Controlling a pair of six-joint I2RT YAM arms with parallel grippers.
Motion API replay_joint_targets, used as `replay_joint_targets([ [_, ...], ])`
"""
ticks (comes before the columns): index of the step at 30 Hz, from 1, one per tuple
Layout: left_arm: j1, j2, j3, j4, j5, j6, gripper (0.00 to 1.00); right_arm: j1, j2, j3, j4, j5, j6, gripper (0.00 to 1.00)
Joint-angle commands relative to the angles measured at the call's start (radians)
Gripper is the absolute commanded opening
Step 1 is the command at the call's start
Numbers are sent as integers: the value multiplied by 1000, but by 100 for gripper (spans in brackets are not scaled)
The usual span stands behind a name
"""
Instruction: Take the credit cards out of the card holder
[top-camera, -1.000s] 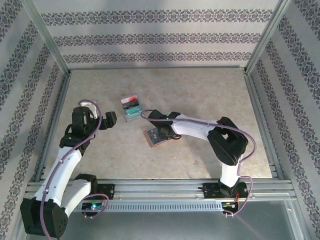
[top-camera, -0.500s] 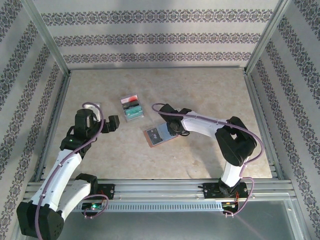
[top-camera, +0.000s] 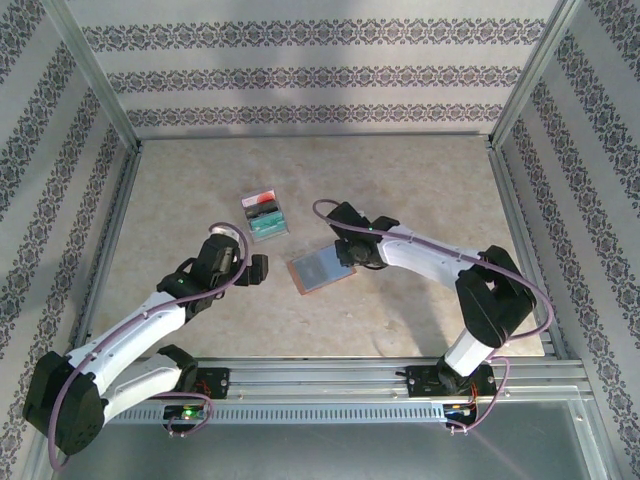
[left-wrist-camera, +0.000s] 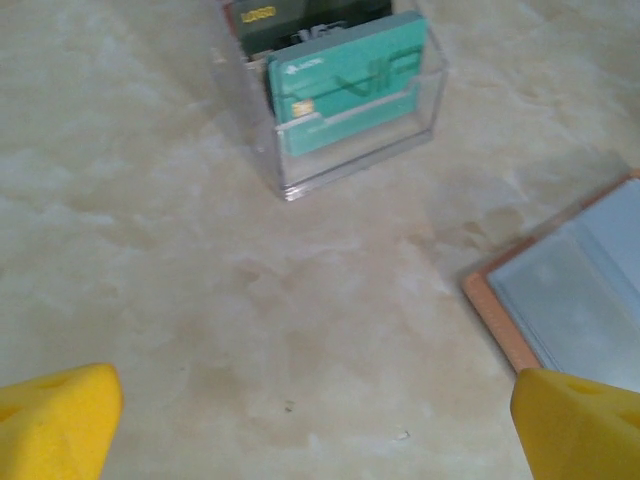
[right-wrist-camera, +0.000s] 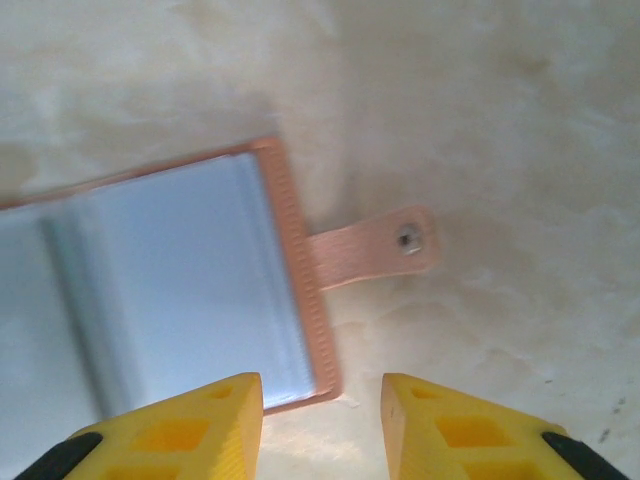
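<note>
Right claw (right-wrist-camera: 322, 400) shifted off open card holder (top-camera: 320, 268): tan stitched rim, grey-blue pockets.

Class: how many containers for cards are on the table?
2: a clear box standing farther back; the card holder, lying open, nearer the arms. None seems hidden.

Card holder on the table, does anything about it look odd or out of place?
Nothing looks damaged or spilled. The card holder lies open flat, at a slant to the table edge, its snap strap sticking out sideways. The pockets in sight show no card.
</note>
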Motion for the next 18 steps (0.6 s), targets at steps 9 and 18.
replay_joint_targets([
  [9, 0, 7, -25, 57, -131, -128, 99, 180, 177, 143, 16, -51, -69, 35],
  [18, 4, -4, -41, 60, -127, -126, 99, 183, 272, 208, 7, -55, -96, 54],
])
